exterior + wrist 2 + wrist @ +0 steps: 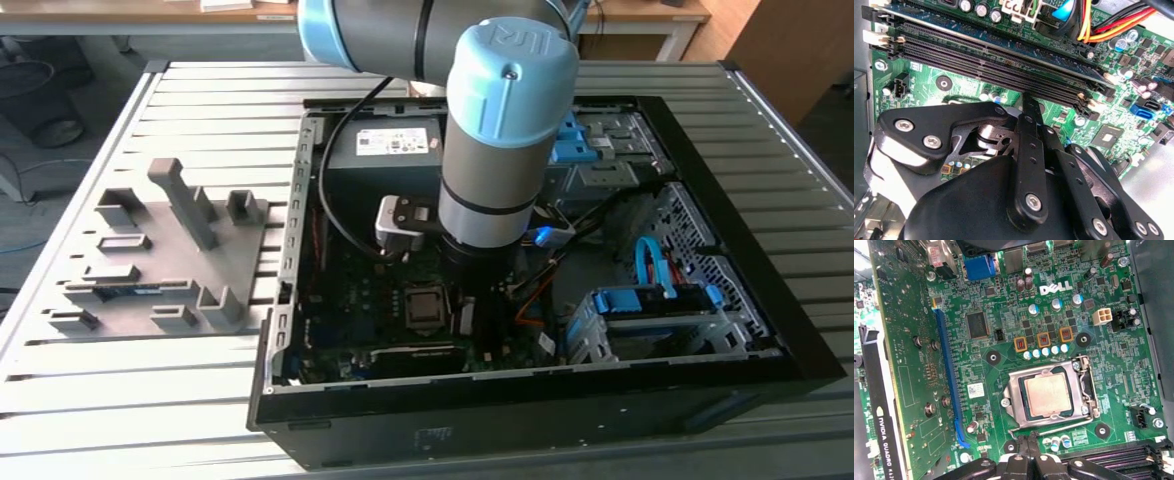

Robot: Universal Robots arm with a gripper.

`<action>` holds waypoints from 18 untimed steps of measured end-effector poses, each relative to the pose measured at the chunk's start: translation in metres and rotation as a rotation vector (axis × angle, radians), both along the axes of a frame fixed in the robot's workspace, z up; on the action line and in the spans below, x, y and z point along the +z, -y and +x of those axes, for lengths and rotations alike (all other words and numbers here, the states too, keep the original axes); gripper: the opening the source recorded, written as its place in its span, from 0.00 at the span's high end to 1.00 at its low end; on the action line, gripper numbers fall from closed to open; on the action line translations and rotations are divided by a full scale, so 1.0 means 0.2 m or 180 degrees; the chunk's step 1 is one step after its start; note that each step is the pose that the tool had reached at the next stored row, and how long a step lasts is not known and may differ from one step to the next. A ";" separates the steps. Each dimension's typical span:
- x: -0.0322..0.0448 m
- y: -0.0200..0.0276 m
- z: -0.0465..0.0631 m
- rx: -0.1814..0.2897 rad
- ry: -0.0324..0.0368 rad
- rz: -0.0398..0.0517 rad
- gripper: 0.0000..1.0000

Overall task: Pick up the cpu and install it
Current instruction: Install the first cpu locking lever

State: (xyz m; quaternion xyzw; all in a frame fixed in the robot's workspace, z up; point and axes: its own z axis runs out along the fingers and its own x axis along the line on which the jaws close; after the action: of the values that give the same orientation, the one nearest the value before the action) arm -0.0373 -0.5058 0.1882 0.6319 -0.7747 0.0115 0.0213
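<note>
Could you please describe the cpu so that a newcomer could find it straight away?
Start at the open computer case and its green motherboard. In the first wrist view, the cpu lies in the metal-framed socket beside the blue slot: the one plain, silvery square among small dark parts.

cpu (1047,395) top unobstructed, memory slots (1114,456) beside, graphics card (909,390) opposite

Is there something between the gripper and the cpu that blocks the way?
Nothing visible does. In the first wrist view the small square silvery-metal cpu lies in the metal-framed socket on the green motherboard, its top uncovered, and the black gripper is beside the socket frame.
</note>
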 end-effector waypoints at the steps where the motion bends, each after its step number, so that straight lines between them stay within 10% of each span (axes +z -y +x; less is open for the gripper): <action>1: 0.000 0.000 0.00 0.0000 0.0000 0.0000 0.90; 18: 0.030 -0.008 -0.05 0.0001 0.0027 0.0001 0.90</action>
State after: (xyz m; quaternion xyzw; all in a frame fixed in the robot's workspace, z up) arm -0.0480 -0.5042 0.1943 0.6319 -0.7747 0.0141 0.0179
